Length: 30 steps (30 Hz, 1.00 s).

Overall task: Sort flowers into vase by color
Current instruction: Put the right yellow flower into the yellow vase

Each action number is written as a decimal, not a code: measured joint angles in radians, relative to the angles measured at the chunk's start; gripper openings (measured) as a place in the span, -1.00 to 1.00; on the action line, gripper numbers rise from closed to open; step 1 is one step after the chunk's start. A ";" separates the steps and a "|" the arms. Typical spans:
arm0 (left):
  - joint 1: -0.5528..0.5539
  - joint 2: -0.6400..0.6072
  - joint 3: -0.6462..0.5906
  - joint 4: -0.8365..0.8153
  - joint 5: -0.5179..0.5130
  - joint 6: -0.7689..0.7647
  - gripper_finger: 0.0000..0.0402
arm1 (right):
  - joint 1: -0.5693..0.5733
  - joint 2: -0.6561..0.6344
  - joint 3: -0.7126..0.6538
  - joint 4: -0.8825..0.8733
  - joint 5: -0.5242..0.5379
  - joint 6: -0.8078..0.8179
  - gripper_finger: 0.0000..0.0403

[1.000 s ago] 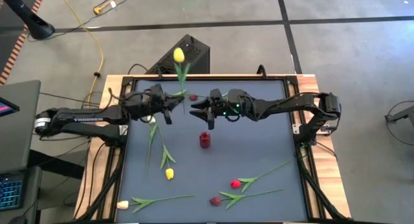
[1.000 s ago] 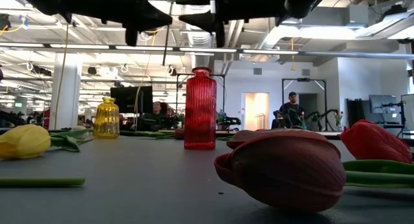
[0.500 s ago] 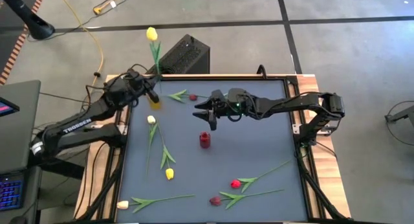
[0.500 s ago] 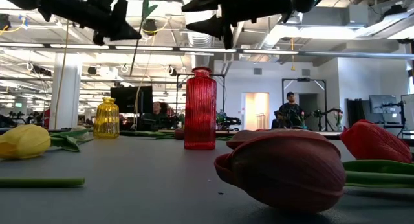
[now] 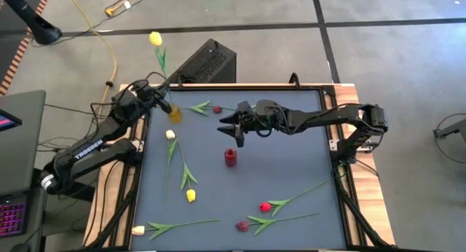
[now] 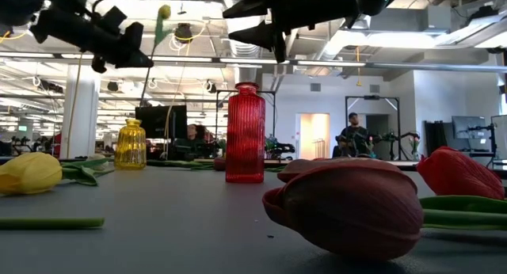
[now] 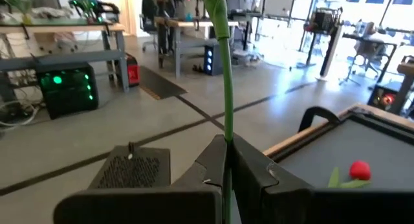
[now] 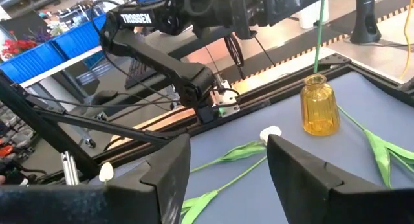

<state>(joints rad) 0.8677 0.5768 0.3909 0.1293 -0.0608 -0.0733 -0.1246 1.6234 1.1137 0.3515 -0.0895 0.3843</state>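
Observation:
A yellow tulip [image 5: 155, 38] stands upright in my left gripper [image 5: 160, 99], which is shut on its green stem [image 7: 228, 88] at the table's far left corner. In the right wrist view the stem [image 8: 319, 36] runs down to the mouth of the yellow vase [image 8: 319, 107]; whether its end is inside I cannot tell. My right gripper [image 5: 227, 125] hovers open above the table's middle, beyond the red vase [image 5: 231, 158]. Other tulips lie flat on the mat: red [image 5: 217, 108], white [image 5: 170, 134], yellow [image 5: 191, 196], cream [image 5: 137, 229], red [image 5: 265, 206] and maroon [image 5: 242, 226]. My left gripper pinches the tulip's stem [image 7: 227, 143] between its two fingers, partway along its length. The fingers lie level and across the stem. The tulip stands nearly upright, head above the fingers, lifted clear of the mat.
The yellow vase [image 5: 175, 113] stands close to the mat's far left edge, beside the frame rail. A black box [image 5: 207, 61] sits on the floor just beyond the far edge. Bare mat lies to the right of the red vase.
My left gripper has swung from the far middle of the table toward its far left corner, turning as it went, with the yellow tulip still upright in it. The tulip now stands over the yellow vase.

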 joint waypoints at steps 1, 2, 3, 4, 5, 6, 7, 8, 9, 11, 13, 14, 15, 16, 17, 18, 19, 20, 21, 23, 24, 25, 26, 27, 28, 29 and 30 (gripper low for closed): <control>0.003 -0.014 -0.008 -0.004 -0.001 0.001 -1.00 | 0.000 0.000 0.000 0.000 0.000 0.000 0.14; 0.006 -0.028 -0.016 -0.006 -0.003 0.001 -1.00 | 0.000 0.000 0.000 0.000 0.000 0.000 0.14; 0.008 -0.039 -0.024 -0.009 -0.004 0.000 -1.00 | 0.000 0.000 0.000 0.000 0.000 0.000 0.14; 0.009 -0.047 -0.030 -0.009 -0.005 -0.003 -1.00 | -0.002 0.000 0.000 0.000 0.000 0.000 0.14; 0.010 -0.053 -0.036 -0.007 -0.006 -0.011 -1.00 | -0.002 0.000 0.000 0.000 0.000 0.000 0.14; 0.010 -0.054 -0.041 -0.008 -0.006 -0.017 -1.00 | -0.002 0.000 0.000 0.000 0.000 0.000 0.14; 0.009 -0.054 -0.048 -0.006 -0.005 -0.018 -1.00 | -0.002 0.000 0.000 0.000 0.000 0.000 0.14; 0.009 -0.054 -0.057 -0.005 -0.006 -0.019 -1.00 | -0.002 0.000 0.000 0.000 0.000 0.000 0.14; 0.009 -0.054 -0.068 -0.002 -0.006 -0.019 -1.00 | -0.002 0.000 0.000 0.001 0.000 0.000 0.14; 0.009 -0.054 -0.090 0.013 -0.007 -0.022 -1.00 | -0.002 0.000 0.000 0.000 0.000 0.000 0.14; 0.009 -0.055 -0.109 0.016 -0.012 -0.025 -1.00 | -0.002 0.000 0.000 0.000 0.000 0.000 0.14; 0.009 -0.053 -0.113 0.015 -0.023 -0.025 -1.00 | -0.002 0.000 0.000 0.001 0.000 0.000 0.14; 0.009 -0.052 -0.116 0.015 -0.031 -0.020 -1.00 | -0.002 0.000 0.000 0.000 0.000 0.000 0.14; 0.009 -0.054 -0.117 0.016 -0.041 -0.017 -1.00 | -0.002 0.000 0.000 0.001 0.000 0.000 0.14; 0.009 -0.054 -0.117 0.021 -0.049 -0.014 -1.00 | -0.002 0.000 0.000 0.000 0.000 0.000 0.14; 0.009 -0.054 -0.117 0.022 -0.053 -0.006 -1.00 | -0.002 0.000 0.000 0.000 0.000 0.000 0.14; 0.009 -0.054 -0.117 0.021 -0.052 0.002 -1.00 | -0.002 0.000 0.000 0.000 0.000 0.000 0.14; 0.009 -0.054 -0.117 0.020 -0.049 0.007 -1.00 | -0.002 0.000 0.000 0.000 0.000 0.000 0.14; 0.009 -0.054 -0.117 0.019 -0.049 0.009 -1.00 | -0.002 0.000 0.000 0.001 0.000 0.001 0.14; 0.009 -0.054 -0.117 0.019 -0.048 0.009 -1.00 | -0.002 0.000 0.000 0.001 0.000 0.001 0.14; 0.009 -0.054 -0.117 0.018 -0.048 0.009 -1.00 | -0.002 0.000 0.000 0.001 0.000 0.001 0.14; 0.009 -0.054 -0.117 0.019 -0.048 0.009 -1.00 | -0.002 0.000 0.000 0.001 0.000 0.001 0.14; 0.009 -0.054 -0.117 0.018 -0.048 0.009 -1.00 | -0.002 0.000 0.000 0.001 0.000 0.001 0.14; 0.009 -0.054 -0.117 0.017 -0.048 0.009 -1.00 | -0.002 0.000 0.001 0.001 0.000 0.001 0.14; 0.009 -0.054 -0.117 0.016 -0.042 0.009 -1.00 | -0.002 0.000 0.001 0.001 0.000 0.001 0.14; 0.009 -0.054 -0.117 0.016 -0.034 0.009 -1.00 | -0.002 0.000 0.001 0.001 0.000 0.001 0.14; 0.009 -0.054 -0.117 0.015 -0.025 0.009 -1.00 | -0.002 0.000 0.001 0.001 0.000 0.001 0.14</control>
<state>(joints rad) 0.8768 0.5232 0.2741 0.1438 -0.0855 -0.0639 -0.1268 1.6238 1.1145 0.3523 -0.0895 0.3852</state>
